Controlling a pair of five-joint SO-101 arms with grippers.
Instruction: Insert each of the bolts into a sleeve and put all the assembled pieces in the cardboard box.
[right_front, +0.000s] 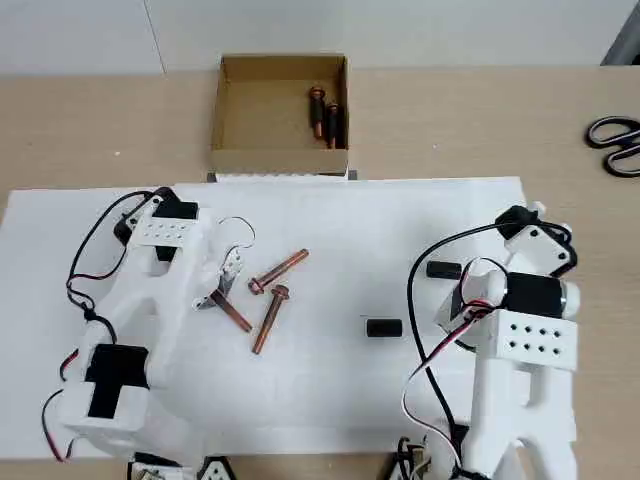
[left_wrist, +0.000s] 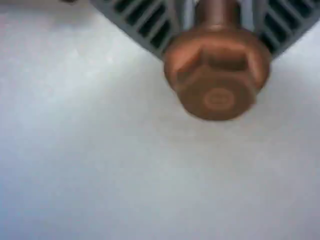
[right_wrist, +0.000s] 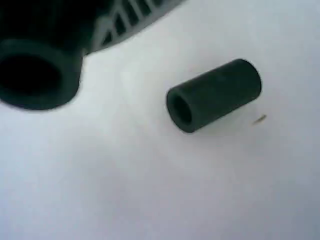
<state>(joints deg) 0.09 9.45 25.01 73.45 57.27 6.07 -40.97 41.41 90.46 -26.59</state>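
Left gripper (right_front: 225, 287): clamped on hex-head bolt (left_wrist: 217, 75). Right gripper (right_front: 452, 288): clamped on black sleeve (right_wrist: 35, 75). Likely hazard: you misalign shank and bore, so the bolt slips towards the loose bolts (right_front: 278, 270) at three o'clock.

A held sleeve (right_wrist: 37, 75) hovers near a loose sleeve (right_wrist: 215, 95).

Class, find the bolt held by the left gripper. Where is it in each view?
High view: bolt slanting out of the left gripper, beside two loose bolts.
Left wrist view: its head close up, facing the camera.
Right wrist view: a held sleeve and a loose sleeve instead.
Shared landmark: the white sheet.
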